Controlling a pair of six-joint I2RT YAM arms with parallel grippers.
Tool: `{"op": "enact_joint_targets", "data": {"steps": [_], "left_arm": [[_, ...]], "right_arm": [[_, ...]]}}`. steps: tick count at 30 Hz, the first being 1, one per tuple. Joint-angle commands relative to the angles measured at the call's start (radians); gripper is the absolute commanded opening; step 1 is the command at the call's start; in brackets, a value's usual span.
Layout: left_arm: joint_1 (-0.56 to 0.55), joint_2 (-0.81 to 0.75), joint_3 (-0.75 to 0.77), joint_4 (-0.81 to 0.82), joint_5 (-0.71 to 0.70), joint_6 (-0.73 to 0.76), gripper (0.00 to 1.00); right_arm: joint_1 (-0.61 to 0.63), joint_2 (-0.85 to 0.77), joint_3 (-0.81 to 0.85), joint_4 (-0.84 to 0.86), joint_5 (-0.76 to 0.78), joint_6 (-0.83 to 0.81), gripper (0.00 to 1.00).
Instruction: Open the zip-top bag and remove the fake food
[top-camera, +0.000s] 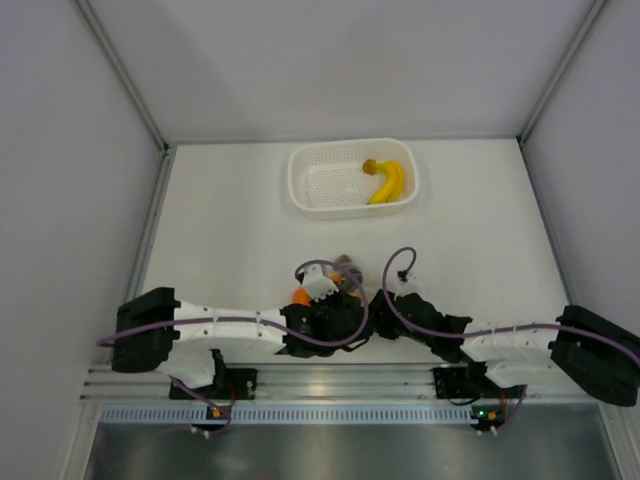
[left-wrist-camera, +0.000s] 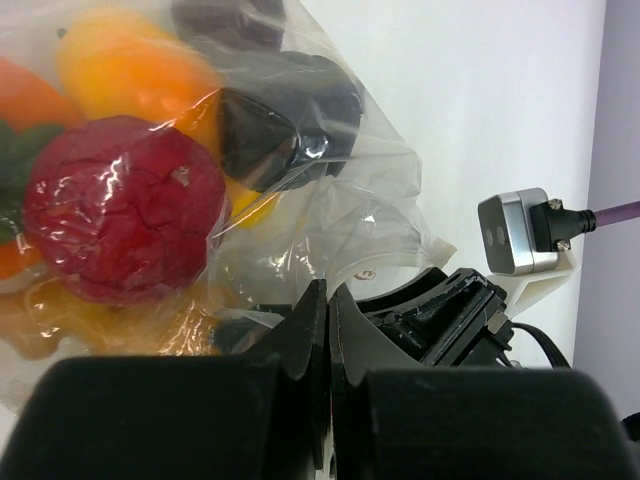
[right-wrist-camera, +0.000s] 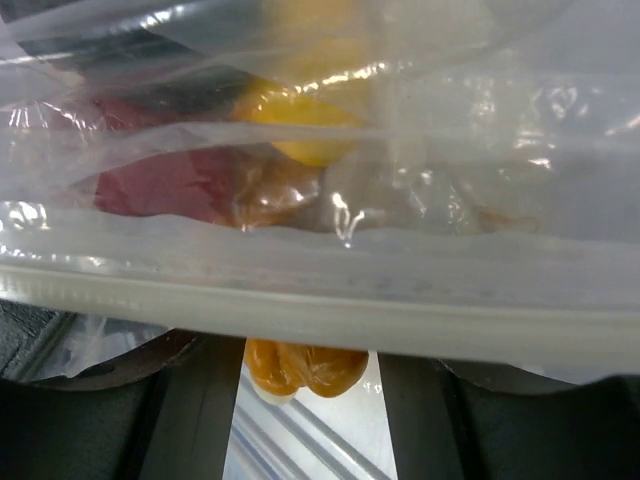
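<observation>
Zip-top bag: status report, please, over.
Left jaws shut on bag. Right jaws apart at its zip strip. Toy fruit inside; banana in basket. Nothing blocking.

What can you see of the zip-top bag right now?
The zip-top bag is clear, crinkled plastic holding the fake food: red, orange, yellow and dark purple pieces. Its whitish zip strip runs across the right wrist view. It sits between the left gripper, pinched shut on its film, and the right gripper.
</observation>
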Motion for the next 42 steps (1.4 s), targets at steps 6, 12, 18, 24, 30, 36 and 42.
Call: {"op": "enact_joint_targets", "data": {"steps": [6,12,18,24,30,36,42], "left_arm": [[-0.005,-0.055,-0.059,0.011,0.009,0.014,0.0],[-0.005,-0.046,-0.071,0.011,0.011,-0.007,0.0],[-0.005,-0.057,-0.079,0.009,0.003,-0.013,0.0],[-0.005,-0.089,-0.107,0.009,-0.018,-0.015,0.0],[-0.003,-0.138,-0.14,0.008,-0.089,0.013,0.0],[0.011,-0.179,-0.128,0.008,-0.15,0.155,0.0],[0.012,-0.195,-0.073,0.009,-0.184,0.322,0.0]], "right_arm": [[0.038,0.008,-0.011,0.091,-0.073,0.028,0.55],[0.052,0.177,-0.031,0.268,-0.119,0.077,0.56],[0.061,0.301,-0.031,0.422,-0.11,0.118,0.43],[0.067,0.317,-0.014,0.436,-0.102,0.117,0.21],[0.079,0.174,0.009,0.228,-0.023,0.057,0.12],[0.098,-0.045,0.096,-0.172,0.112,-0.082,0.06],[0.098,-0.251,0.141,-0.462,0.195,-0.173,0.0]]}}
